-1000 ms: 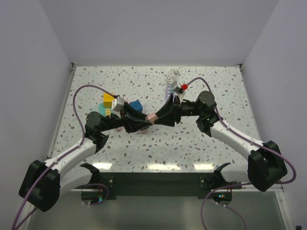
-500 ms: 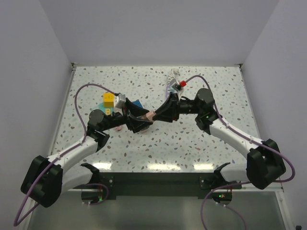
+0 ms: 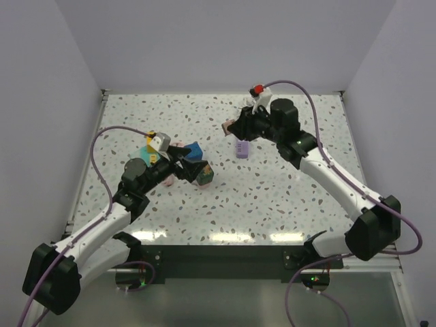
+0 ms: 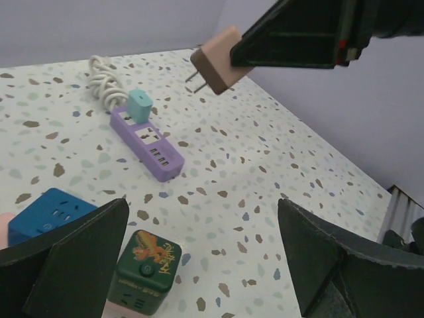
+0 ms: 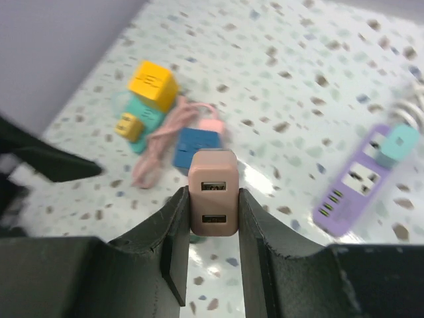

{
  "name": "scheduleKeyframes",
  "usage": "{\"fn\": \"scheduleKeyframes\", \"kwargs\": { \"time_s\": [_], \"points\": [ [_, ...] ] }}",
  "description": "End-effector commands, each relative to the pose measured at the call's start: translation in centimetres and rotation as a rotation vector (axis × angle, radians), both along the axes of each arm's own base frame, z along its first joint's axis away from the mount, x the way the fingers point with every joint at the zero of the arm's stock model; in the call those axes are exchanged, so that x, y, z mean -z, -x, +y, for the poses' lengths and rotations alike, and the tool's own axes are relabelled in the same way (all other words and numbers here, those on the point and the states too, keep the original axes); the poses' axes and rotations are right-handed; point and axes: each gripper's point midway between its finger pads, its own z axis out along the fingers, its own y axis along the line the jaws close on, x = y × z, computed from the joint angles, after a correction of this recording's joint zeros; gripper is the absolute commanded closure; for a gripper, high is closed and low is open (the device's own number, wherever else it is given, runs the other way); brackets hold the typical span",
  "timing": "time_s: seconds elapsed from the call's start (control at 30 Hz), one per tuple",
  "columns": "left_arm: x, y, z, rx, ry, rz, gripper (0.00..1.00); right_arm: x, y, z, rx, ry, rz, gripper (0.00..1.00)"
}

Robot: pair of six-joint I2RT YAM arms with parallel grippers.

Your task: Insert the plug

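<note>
The plug (image 5: 212, 192) is a pink block with two USB ports on its back and two metal prongs in front. My right gripper (image 5: 212, 199) is shut on its sides and holds it (image 3: 230, 127) in the air, to the left of the purple power strip (image 3: 242, 147). In the left wrist view the plug (image 4: 215, 61) hangs prongs forward above and to the right of the strip (image 4: 147, 138). A teal plug (image 4: 139, 104) sits in the strip's far socket. My left gripper (image 4: 202, 205) is open and holds nothing, high over the table at centre left (image 3: 187, 163).
Near the left gripper stand a blue socket cube (image 4: 46, 215) and a dark green cube (image 4: 147, 268). Further left are a yellow cube (image 5: 152, 84), a teal and yellow block (image 5: 136, 122) and a pink cable (image 5: 165, 142). The strip's white cord (image 4: 103, 79) coils at the back.
The left gripper opened, let go of the pink plug and drew back to the left. The right gripper, shut on the plug, carried it back towards the purple strip.
</note>
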Motion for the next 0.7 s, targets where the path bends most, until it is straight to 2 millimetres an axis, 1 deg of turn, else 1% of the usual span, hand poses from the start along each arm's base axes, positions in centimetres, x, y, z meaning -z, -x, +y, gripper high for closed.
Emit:
{"fn": "scheduleKeyframes", "kwargs": {
  "time_s": [0.0,0.03,0.07,0.1,0.13,0.17,0.23,0.27,0.3,0.33,0.37,0.4,0.47,0.53,0.57,0.6,0.63,0.67],
  "points": [
    [0.9,-1.9,2.9,-0.192,-0.057,0.009,0.0,6.2,-3.4,-4.3,0.265,0.243,0.122,1.0],
    [1.1,-1.9,3.2,-0.209,-0.063,0.019,0.0,7.6,-4.3,-4.8,0.311,0.286,0.14,1.0],
    [1.2,-2.1,3.5,-0.225,-0.067,0.021,0.0,7.9,-4.8,-5.0,0.329,0.306,0.15,1.0],
    [1.6,-2.3,3.9,-0.253,-0.075,0.031,0.0,8.4,-5.1,-5.2,0.343,0.324,0.161,1.0],
    [1.5,-2.3,4.1,-0.265,-0.075,0.032,0.0,8.9,-5.5,-5.7,0.373,0.349,0.168,1.0],
    [1.5,-2.5,4.4,-0.283,-0.079,0.031,0.0,9.6,-6.0,-5.6,0.384,0.368,0.183,1.0],
    [1.8,-2.6,4.6,-0.292,-0.086,0.04,0.0,10.2,-6.6,-6.0,0.412,0.392,0.19,1.0],
    [1.9,-2.6,4.6,-0.297,-0.089,0.041,0.0,11.0,-7.0,-6.3,0.433,0.418,0.198,1.0],
    [2.1,-2.7,4.7,-0.3,-0.092,0.045,0.0,10.9,-7.4,-6.4,0.446,0.424,0.197,1.0],
    [2.1,-2.7,4.7,-0.301,-0.093,0.048,0.0,11.2,-7.5,-6.4,0.451,0.439,0.209,1.0],
    [2.1,-2.6,4.7,-0.301,-0.093,0.046,0.0,11.0,-8.0,-6.6,0.47,0.446,0.203,1.0],
    [2.2,-2.7,4.7,-0.301,-0.094,0.049,0.0,12.0,-8.2,-6.7,0.475,0.469,0.22,1.0],
    [2.3,-2.7,4.7,-0.3,-0.096,0.051,0.0,12.5,-8.7,-6.9,0.493,0.485,0.226,1.0],
    [2.5,-2.6,4.7,-0.296,-0.097,0.056,0.0,13.1,-9.6,-6.9,0.505,0.494,0.233,1.0],
    [2.5,-2.6,4.6,-0.293,-0.098,0.057,0.0,13.0,-10.0,-6.9,0.511,0.491,0.232,1.0],
    [2.5,-2.6,4.5,-0.287,-0.099,0.059,0.0,14.0,-10.4,-6.9,0.513,0.507,0.247,1.0],
    [2.6,-2.6,4.4,-0.284,-0.099,0.061,0.0,14.5,-10.4,-7.1,0.515,0.519,0.262,1.0],
    [2.4,-2.6,4.4,-0.283,-0.096,0.057,0.0,14.5,-10.9,-7.3,0.525,0.524,0.263,1.0]
  ]
}}
